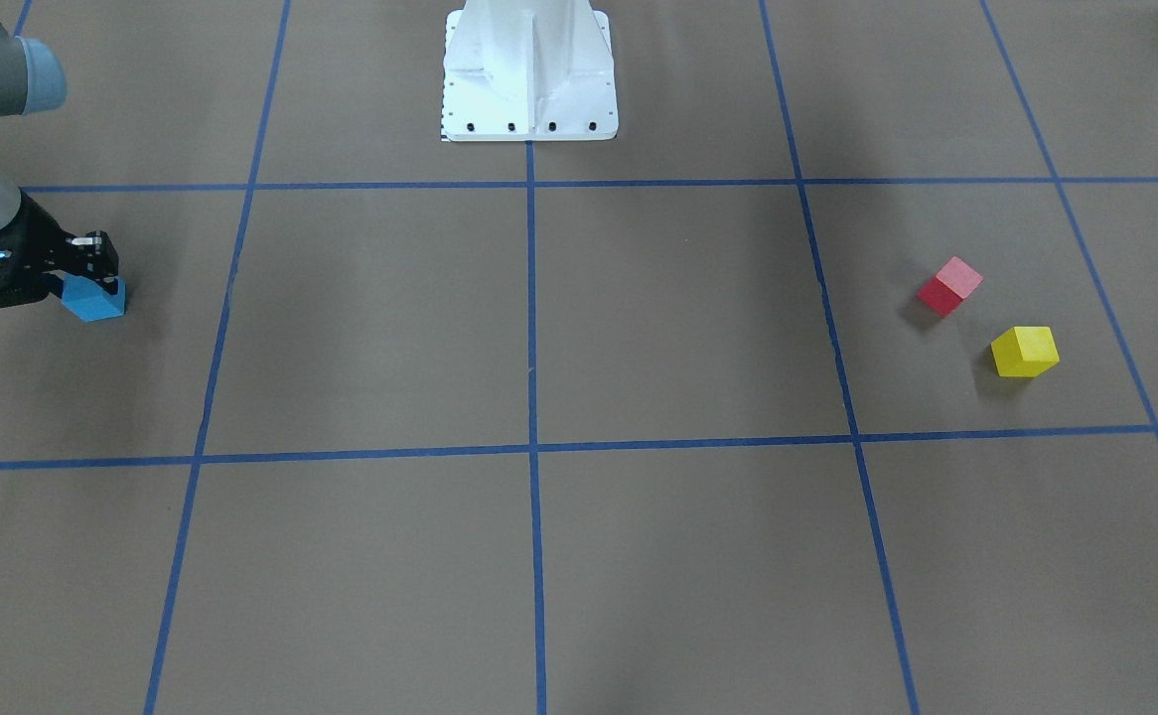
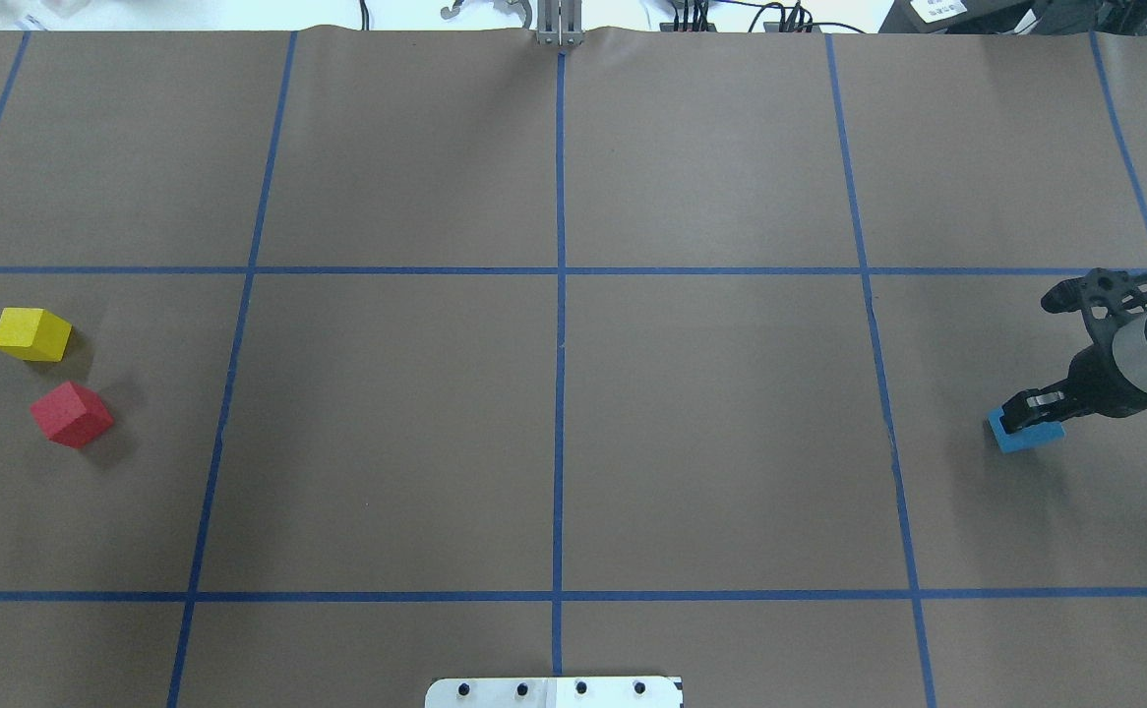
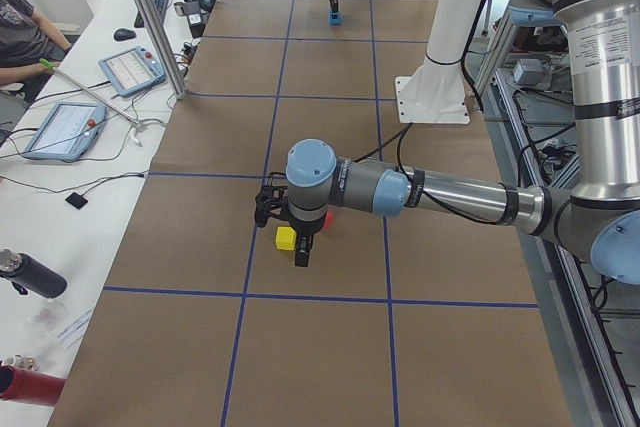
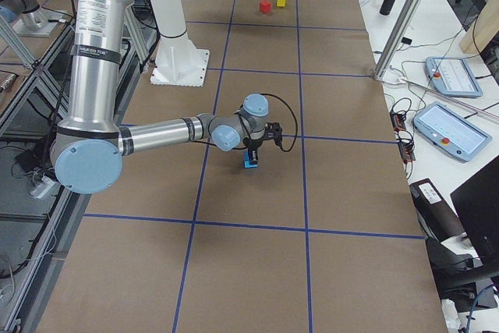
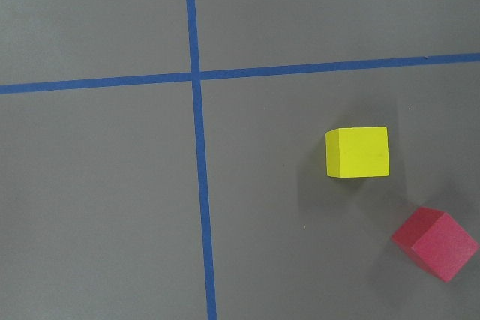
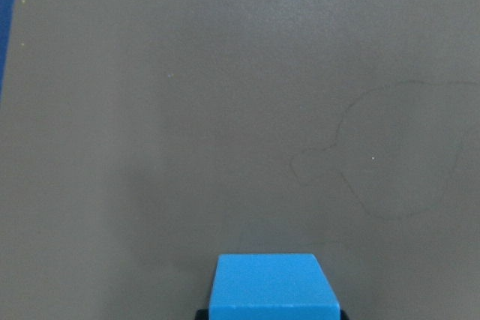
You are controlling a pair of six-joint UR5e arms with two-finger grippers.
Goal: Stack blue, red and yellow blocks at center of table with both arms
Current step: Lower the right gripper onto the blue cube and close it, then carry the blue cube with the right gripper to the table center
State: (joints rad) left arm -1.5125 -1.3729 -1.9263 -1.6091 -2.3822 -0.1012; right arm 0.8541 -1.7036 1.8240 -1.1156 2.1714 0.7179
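**Right end effector closed on the blue block; red and yellow blocks beneath the left end effector**

The brown surface (image 2: 711, 433), ruled into squares by blue tape lines (image 2: 560, 393), carries the white pedestal (image 1: 529, 70) at its robot-side edge. The right arm (image 4: 156, 134) reaches low over one end of the surface and the left arm (image 3: 450, 192) extends over the other.

The right end effector (image 1: 100, 283) points downward, its fingers narrowed onto the blue block (image 1: 94, 301), which fills the gap between them. Whether the block rests on the surface or hangs just above it cannot be told.

The left end effector (image 3: 301, 250) hangs above the surface, and whether its fingers are wide or narrow cannot be told. The yellow block (image 1: 1024, 352) and the red block (image 1: 948, 286) lie on the surface just below and beside this end effector. They are near each other but not touching, and well apart from the right end effector. In the left wrist view both sit off to one side of centre, the red one turned at an angle to the tape lines.
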